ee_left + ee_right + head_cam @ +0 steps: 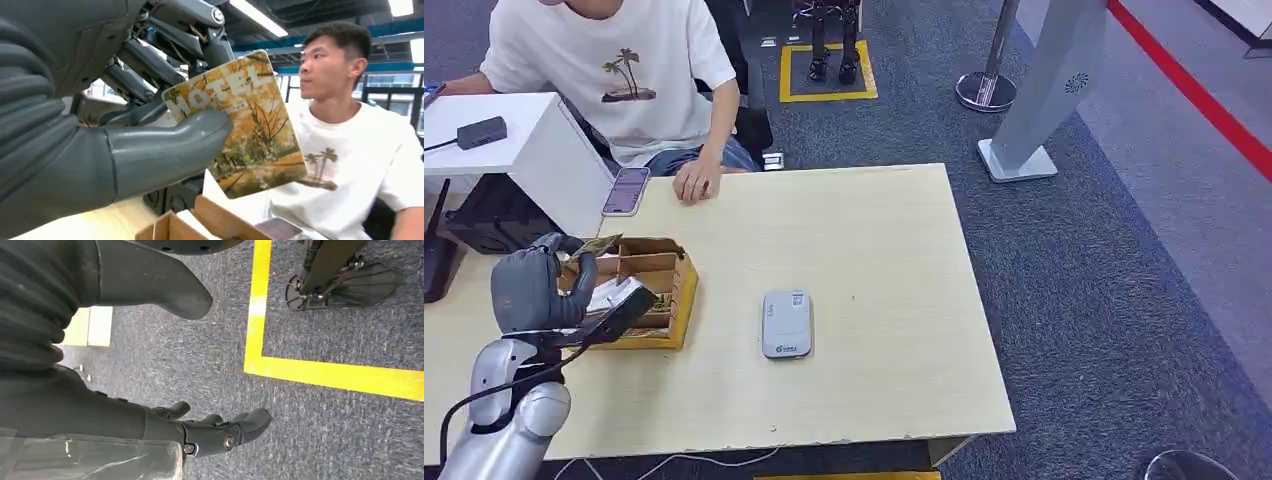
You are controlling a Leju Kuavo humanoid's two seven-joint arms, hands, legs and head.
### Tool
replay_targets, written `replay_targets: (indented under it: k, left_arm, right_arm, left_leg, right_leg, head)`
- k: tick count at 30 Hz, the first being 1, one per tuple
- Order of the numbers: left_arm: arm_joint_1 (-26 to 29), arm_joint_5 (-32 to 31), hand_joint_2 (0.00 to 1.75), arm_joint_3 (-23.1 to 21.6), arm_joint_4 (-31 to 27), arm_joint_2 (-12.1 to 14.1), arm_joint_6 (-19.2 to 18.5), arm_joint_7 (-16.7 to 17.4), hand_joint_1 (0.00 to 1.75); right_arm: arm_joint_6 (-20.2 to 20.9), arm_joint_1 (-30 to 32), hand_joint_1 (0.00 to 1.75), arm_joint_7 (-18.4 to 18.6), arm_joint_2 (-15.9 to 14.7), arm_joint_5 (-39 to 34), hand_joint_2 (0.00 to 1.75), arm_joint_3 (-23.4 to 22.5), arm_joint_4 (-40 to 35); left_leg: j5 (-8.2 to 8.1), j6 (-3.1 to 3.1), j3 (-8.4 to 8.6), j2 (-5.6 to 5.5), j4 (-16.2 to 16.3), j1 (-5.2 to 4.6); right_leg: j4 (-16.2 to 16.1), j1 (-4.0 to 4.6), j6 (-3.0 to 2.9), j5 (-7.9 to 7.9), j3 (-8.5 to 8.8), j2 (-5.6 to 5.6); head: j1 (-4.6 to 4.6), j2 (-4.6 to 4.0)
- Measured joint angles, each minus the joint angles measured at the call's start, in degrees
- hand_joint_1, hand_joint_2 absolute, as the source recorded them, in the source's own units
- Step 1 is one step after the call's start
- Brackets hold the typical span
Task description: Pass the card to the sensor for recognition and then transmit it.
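My left hand (pixel 542 283) hovers over the wooden card box (pixel 646 292) at the table's left side and pinches a card (pixel 596 246) by its edge. In the left wrist view the card (pixel 250 135) carries an autumn-tree picture with the word MOTEL, clamped between the thick thumb (pixel 165 150) and the darker fingers (pixel 150 60). The grey sensor (pixel 786 323) lies flat on the table to the right of the box, apart from the hand. My right hand (pixel 200 432) hangs above the carpet with its fingers apart and nothing in it.
A person in a white T-shirt (pixel 639 75) sits at the far edge, one hand (pixel 696 181) resting on the table beside a phone (pixel 626 190). A white desk (pixel 504 150) stands at the far left. Yellow floor tape (pixel 320 372) marks the carpet.
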Motion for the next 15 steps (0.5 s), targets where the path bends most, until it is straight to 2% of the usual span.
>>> replay_targets:
  k: [8, 15]
  left_arm:
    - [-4.23, -7.06, 1.75, -6.21, 5.16, -2.93, -0.5, 0.13, 1.75]
    - [-5.71, -8.5, 1.75, -11.19, 8.08, -5.22, -0.76, 0.94, 1.75]
  right_arm:
    - [0.66, -1.14, 0.0, 0.72, 0.0, 1.03, 1.75, 0.76, -0.24]
    - [0.81, -1.34, 0.0, 0.9, 0.0, 1.88, 1.75, 0.85, -0.26]
  left_leg:
    - [0.0, 0.0, 0.0, 0.01, 0.02, -0.03]
    - [-0.01, 0.01, 0.0, 0.01, 0.02, -0.03]
  right_leg:
    - [0.0, -0.05, 0.0, 0.01, 0.01, 0.01]
    - [0.0, -0.05, 0.01, 0.0, -0.01, 0.01]
  head:
    - [0.02, 0.0]
    - [0.0, 0.0]
